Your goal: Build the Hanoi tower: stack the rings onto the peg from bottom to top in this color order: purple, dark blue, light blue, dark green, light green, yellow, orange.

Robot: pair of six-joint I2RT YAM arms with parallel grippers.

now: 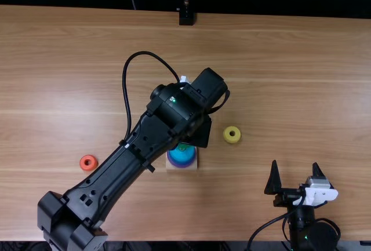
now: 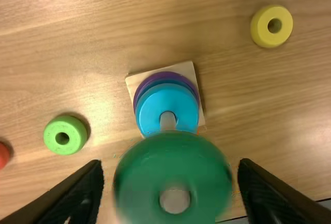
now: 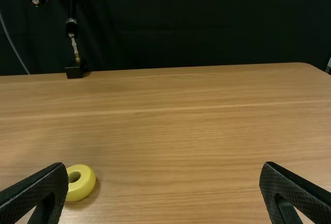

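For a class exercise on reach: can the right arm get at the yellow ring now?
Probably yes: the right gripper is open, and I see nothing between it and the yellow ring, though the left arm is close.

- My peg (image 2: 167, 122) holds purple (image 2: 137, 97), dark blue (image 2: 155, 83), light blue (image 2: 153, 111) rings upward — dark green (image 2: 145, 172) around its top.
- Yellow (image 2: 260, 26), orange (image 1: 83, 162), light green (image 2: 52, 137) lie flat on the surface (image 1: 290, 88).

The dark green ring (image 2: 150, 172) and peg (image 2: 175, 201) occupy the middle between the parted jaws of the left gripper (image 1: 199, 136), a narrow gap at each side. Ahead of the right gripper's (image 1: 295, 168) spread jaws, bare table (image 3: 181, 151) leaves room; the yellow ring (image 1: 232, 140) sits forward of the jaw nearer the left arm (image 1: 124, 167).
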